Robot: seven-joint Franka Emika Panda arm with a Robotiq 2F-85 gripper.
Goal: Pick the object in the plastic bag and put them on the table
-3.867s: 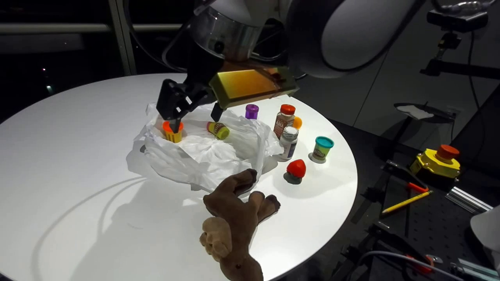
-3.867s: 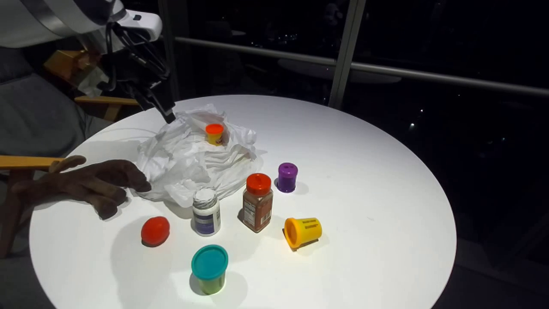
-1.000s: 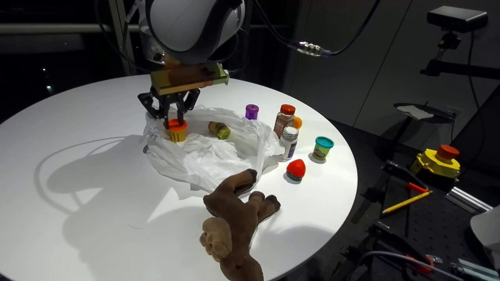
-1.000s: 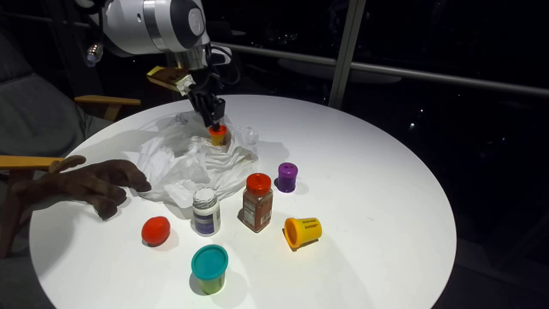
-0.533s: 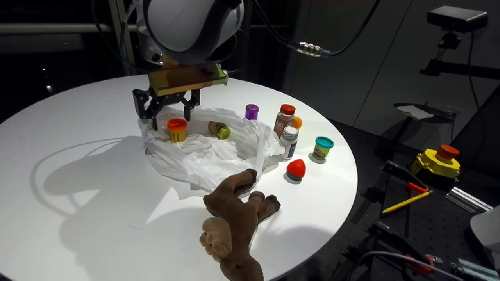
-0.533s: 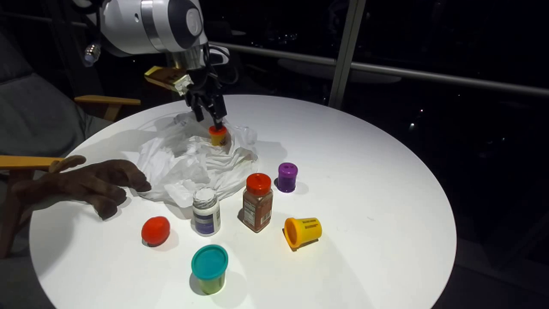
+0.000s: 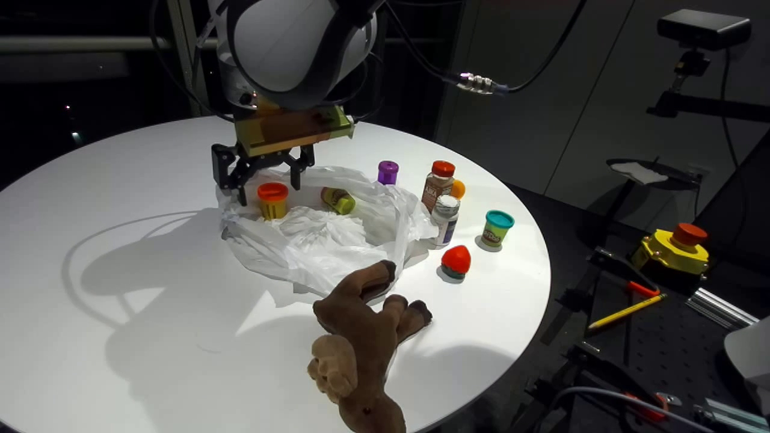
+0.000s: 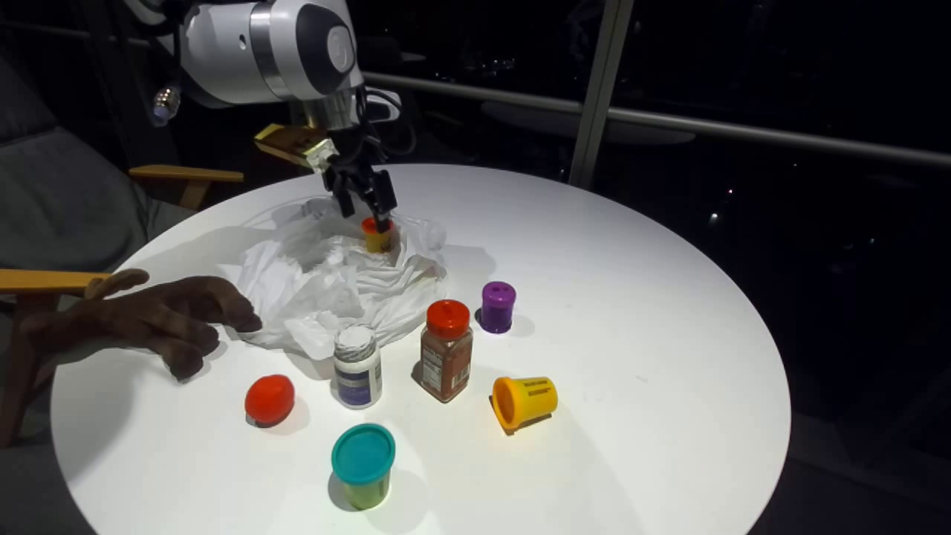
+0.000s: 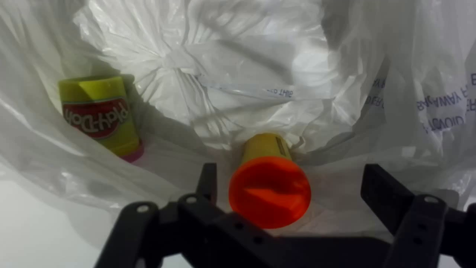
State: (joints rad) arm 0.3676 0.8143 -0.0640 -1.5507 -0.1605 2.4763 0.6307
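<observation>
Wide go the fingers [image 9: 207,182]! The gripper [image 9: 290,182] stands spread, far wider than a second ago, the orange-capped jar [image 9: 269,190] between, ungripped, inside the plastic bag [image 7: 325,234]. That looks like room for a grasp; the lift to the table [image 7: 120,198] remains.

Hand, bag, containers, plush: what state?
hand: open
bag: open, crumpled
orange-lidded tub: closed, upright
pink-lidded tub: closed, on its side
teal-lidded tub: closed, upright
yellow tub: on its side, closure unclear
red-capped jar: closed, upright
white bottle: upright
purple jar: upright
plush: lying down
</observation>
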